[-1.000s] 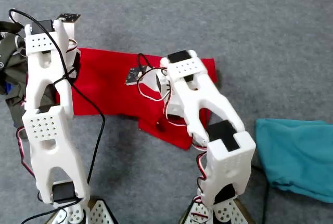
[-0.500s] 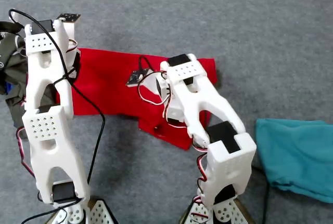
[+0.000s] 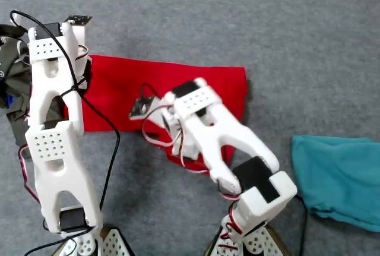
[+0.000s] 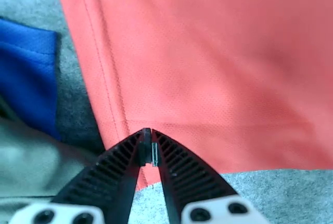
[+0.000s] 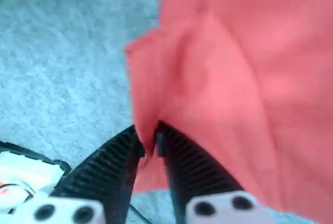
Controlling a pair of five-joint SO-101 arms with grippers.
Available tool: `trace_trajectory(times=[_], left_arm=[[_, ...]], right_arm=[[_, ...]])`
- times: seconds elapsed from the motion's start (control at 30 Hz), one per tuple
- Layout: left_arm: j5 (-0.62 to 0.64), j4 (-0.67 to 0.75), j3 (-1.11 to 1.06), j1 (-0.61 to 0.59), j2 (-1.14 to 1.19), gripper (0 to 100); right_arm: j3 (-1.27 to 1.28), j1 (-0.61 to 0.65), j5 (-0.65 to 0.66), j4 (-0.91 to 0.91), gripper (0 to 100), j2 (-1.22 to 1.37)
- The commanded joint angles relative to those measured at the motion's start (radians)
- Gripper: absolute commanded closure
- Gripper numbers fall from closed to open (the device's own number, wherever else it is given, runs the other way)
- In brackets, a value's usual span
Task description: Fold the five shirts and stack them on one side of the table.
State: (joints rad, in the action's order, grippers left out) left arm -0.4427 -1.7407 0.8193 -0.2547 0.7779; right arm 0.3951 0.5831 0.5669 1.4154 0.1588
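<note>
A red shirt (image 3: 130, 89) lies spread across the middle of the grey table. In the left wrist view, my left gripper (image 4: 148, 148) is shut and empty above the hem of the red shirt (image 4: 218, 68) at its left end. The left arm (image 3: 53, 89) stands over that end in the high view. My right gripper (image 5: 149, 148) is shut on a bunched fold of the red shirt (image 5: 244, 78), lifted off the table. The right arm (image 3: 202, 119) covers the shirt's front edge in the high view.
A teal shirt (image 3: 338, 173) lies folded at the right edge. Dark olive and blue clothes (image 3: 12, 84) are piled at the left edge, also seen as blue cloth (image 4: 26, 73) and olive cloth (image 4: 31, 167). Bare grey table (image 3: 285, 36) lies beyond the red shirt.
The right arm has swung to the left and toward the front, pulling the shirt's front fold with it and uncovering the shirt's right end. The left arm has kept still.
</note>
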Motion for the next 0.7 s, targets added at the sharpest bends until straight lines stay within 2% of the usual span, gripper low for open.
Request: trace_trajectory(times=[0.0, 0.1, 0.2, 0.3, 0.47, 0.53, 0.67], left_arm=[[-0.003, 0.005, 0.002, -0.021, -0.071, 98], [-0.003, 0.005, 0.000, -0.023, -0.070, 98], [-0.003, 0.005, 0.000, -0.021, -0.070, 98], [-0.002, 0.005, 0.002, -0.020, -0.070, 98], [0.037, 0.052, 0.002, -0.012, -0.070, 98], [0.091, 0.086, 0.000, -0.017, -0.068, 98], [0.100, 0.101, -0.003, -0.017, -0.045, 98]], right_arm=[[0.030, 0.016, -0.014, -0.009, 81.4, -0.076], [-0.016, -0.018, -0.012, 0.028, 76.2, -0.127], [-0.125, -0.056, 0.015, 0.081, 76.0, -0.160], [-0.260, -0.157, 0.063, 0.068, 76.0, -0.124], [-0.532, -0.323, 0.118, 0.017, 80.7, 0.117], [-0.647, -0.346, 0.118, 0.020, 84.6, 0.234], [-0.814, -0.349, 0.120, 0.020, 86.4, 0.435]])
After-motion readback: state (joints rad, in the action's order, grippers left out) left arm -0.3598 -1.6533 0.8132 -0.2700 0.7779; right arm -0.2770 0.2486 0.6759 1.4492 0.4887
